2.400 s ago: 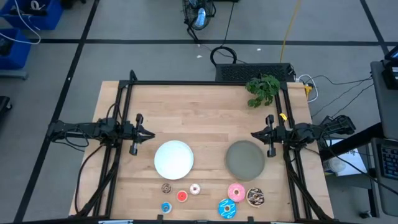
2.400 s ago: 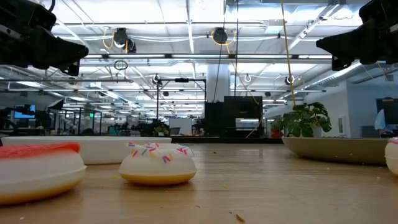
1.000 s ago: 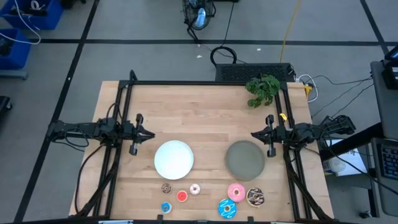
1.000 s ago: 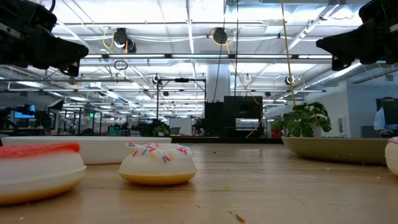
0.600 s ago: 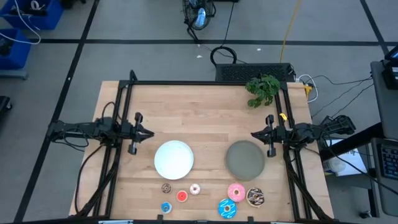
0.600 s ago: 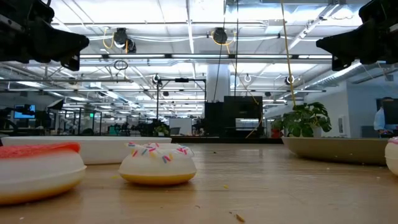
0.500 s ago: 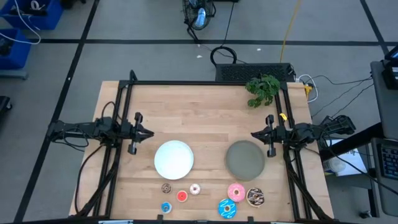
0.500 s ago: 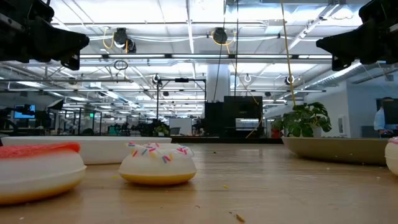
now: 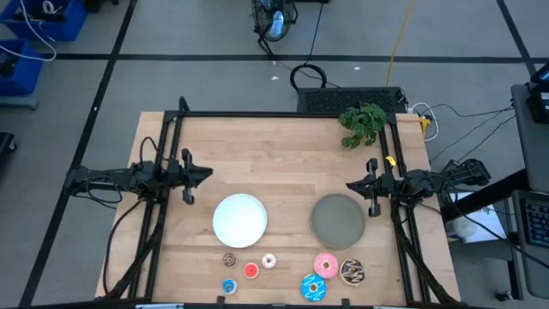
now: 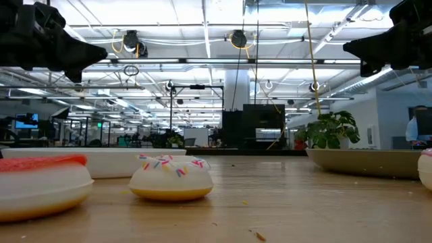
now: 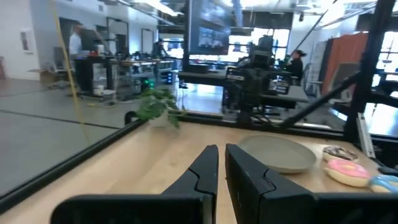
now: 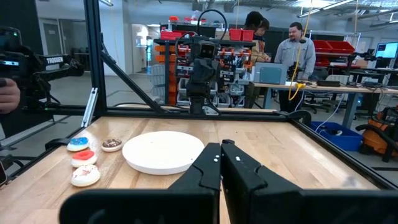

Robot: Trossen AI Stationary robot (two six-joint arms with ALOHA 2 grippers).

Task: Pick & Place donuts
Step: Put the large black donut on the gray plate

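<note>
A pale wooden tabletop (image 9: 283, 163) stands on a grey floor (image 9: 214, 81) crossed by dark lines, with blue bins (image 9: 39, 26) at one corner and black and yellow cables (image 9: 396, 51) trailing behind it. A leafy green plant (image 9: 362, 124) sits at the tabletop's far edge. Beyond lies an open workshop with rows of ceiling lights (image 10: 202, 17), red storage racks (image 12: 211, 50), desks and monitors (image 11: 214, 37), where several people (image 12: 292, 46) stand.
</note>
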